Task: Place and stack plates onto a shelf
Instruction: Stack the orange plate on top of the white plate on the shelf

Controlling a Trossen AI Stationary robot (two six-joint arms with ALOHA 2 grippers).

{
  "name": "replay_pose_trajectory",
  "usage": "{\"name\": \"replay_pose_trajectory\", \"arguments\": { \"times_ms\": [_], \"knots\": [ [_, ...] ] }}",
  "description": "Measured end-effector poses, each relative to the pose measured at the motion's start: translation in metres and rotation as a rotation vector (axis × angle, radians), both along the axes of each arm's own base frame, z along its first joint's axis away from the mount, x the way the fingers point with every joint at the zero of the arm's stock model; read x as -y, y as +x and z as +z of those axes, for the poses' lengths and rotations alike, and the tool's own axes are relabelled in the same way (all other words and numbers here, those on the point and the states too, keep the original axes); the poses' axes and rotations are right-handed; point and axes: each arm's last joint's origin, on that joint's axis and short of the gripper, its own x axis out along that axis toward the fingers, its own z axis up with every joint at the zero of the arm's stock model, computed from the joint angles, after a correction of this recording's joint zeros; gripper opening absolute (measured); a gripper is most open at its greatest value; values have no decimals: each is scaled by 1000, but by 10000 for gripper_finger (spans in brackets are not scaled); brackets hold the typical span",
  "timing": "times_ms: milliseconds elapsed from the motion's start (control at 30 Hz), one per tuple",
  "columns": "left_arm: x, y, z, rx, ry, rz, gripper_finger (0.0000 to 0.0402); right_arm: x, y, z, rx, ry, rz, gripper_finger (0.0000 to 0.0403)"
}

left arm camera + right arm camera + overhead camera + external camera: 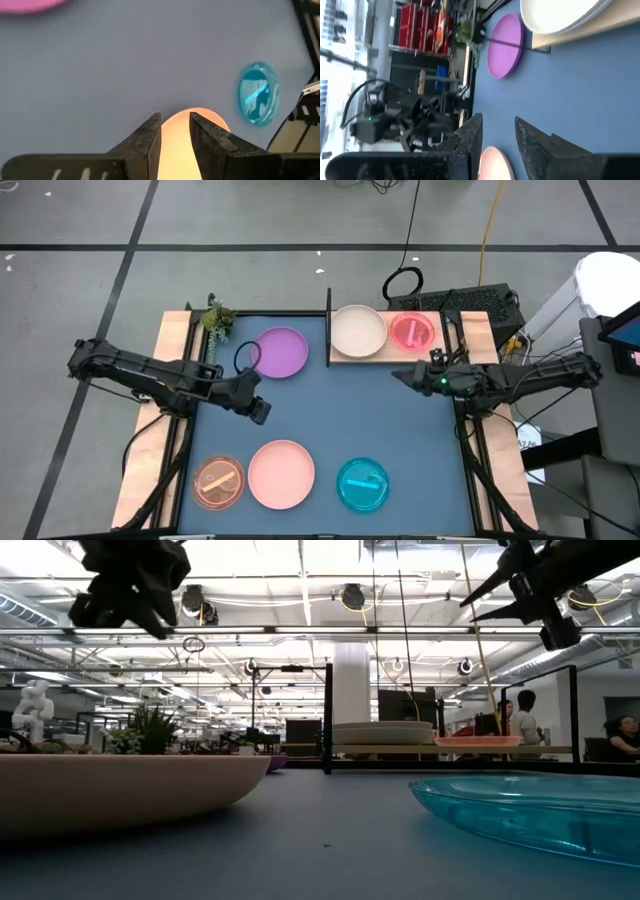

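Plates remaining on the dark blue mat (pixel 320 420), left to right: orange dish (pixel 218 482), purple plate (pixel 281 351), pink plate (pixel 281 473), cyan dish (pixel 362 485). Shelf (pixel 468 330) at the far edge already carries the cream plate (pixel 358 330) and the magenta dish (pixel 411 331), side by side, beside the black upright panel (pixel 329 326).

Left end effector (pixel 257 410) hangs above the mat with nothing held, fingers (pixel 145 145) a narrow gap apart. It sits roughly between the purple plate on its far side and the pink plate on its near side; its wrist camera looks down toward the pink plate, so that is my guess for the next pick. Plates are round, so no long axis constrains the approach.

Right end effector (pixel 405 376) hovers high, just off the shelf's near edge below the magenta dish, fingers (pixel 470 145) apart and empty. Cyan dish lies well toward the near edge from it, nearer this arm than the left.
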Motion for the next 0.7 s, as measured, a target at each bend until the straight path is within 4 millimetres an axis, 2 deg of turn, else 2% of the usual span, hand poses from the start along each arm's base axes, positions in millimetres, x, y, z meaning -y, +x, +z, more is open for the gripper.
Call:
{"name": "replay_pose_trajectory", "arguments": {
  "times_ms": [400, 500, 700],
  "knots": [
    [9, -9, -27, -100, -97, -28, 113, -25, 14, -11, -67, -3, 134, 100],
    [11, -9, -37, -98, -166, -87, 138, -30, 18, -10, -40, 2, 156, 100],
    [18, -9, -53, -52, -207, -170, 217, -37, 22, -12, -33, 1, 186, 100]
  ]
}}
